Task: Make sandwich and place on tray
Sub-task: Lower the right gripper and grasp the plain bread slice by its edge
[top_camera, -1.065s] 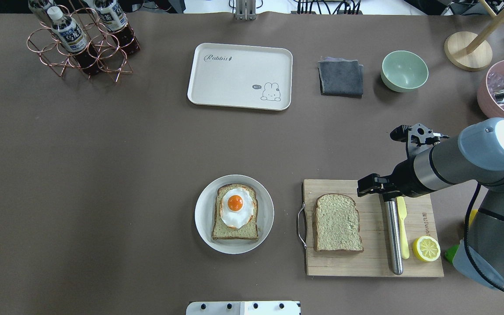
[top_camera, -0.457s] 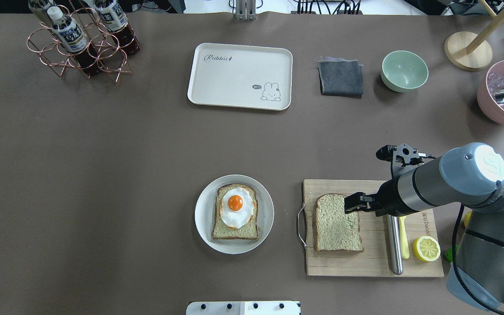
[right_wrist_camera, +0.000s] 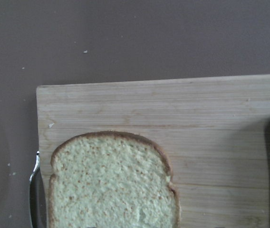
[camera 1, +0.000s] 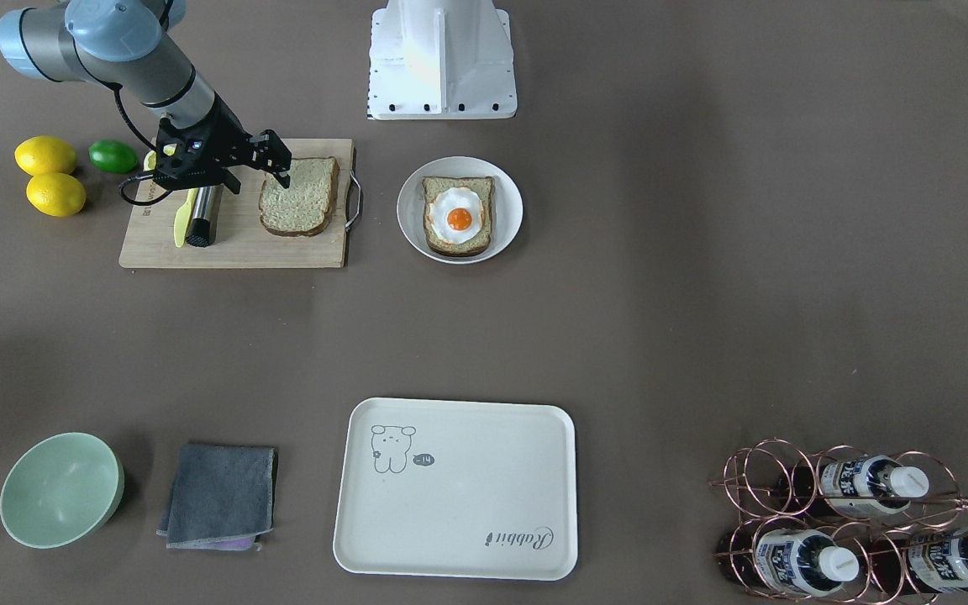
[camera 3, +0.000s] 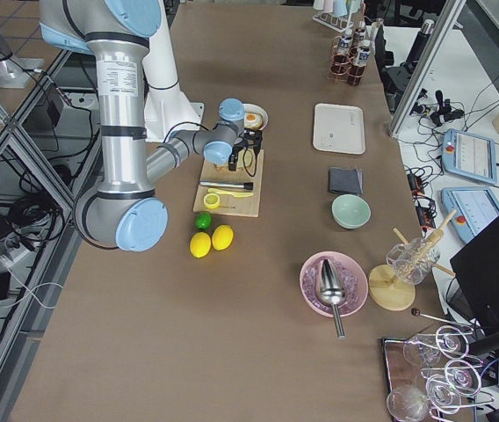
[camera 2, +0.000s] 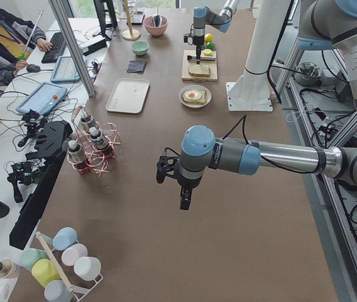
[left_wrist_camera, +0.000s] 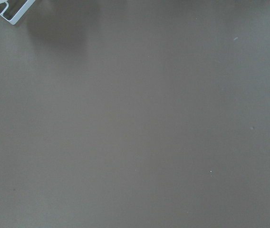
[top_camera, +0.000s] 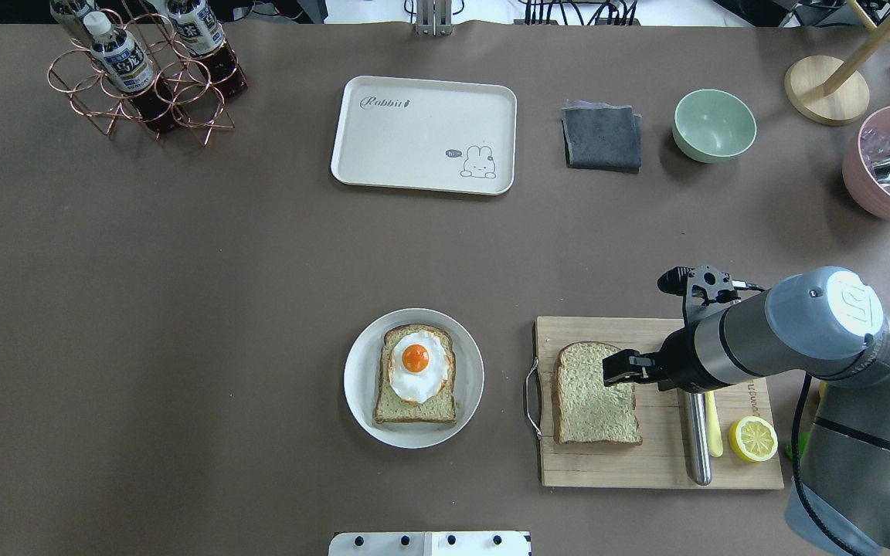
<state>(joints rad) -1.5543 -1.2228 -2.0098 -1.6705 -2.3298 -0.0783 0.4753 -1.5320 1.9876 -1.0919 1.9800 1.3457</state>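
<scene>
Your right tool [top_camera: 619, 367], jaws apart, hangs over the loose bread slice [top_camera: 593, 398] at its edge on the cutting board [top_camera: 646, 463], with brown worktop [top_camera: 259, 255] stretching from there to the tray [top_camera: 414, 131].

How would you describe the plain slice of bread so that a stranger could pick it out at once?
Find the wooden cutting board under the robot's right arm. The plain slice lies flat at the end with the metal handle, the right tool poised at its edge. Unlike the egg-topped slice on the round white plate, its top is bare.
</scene>
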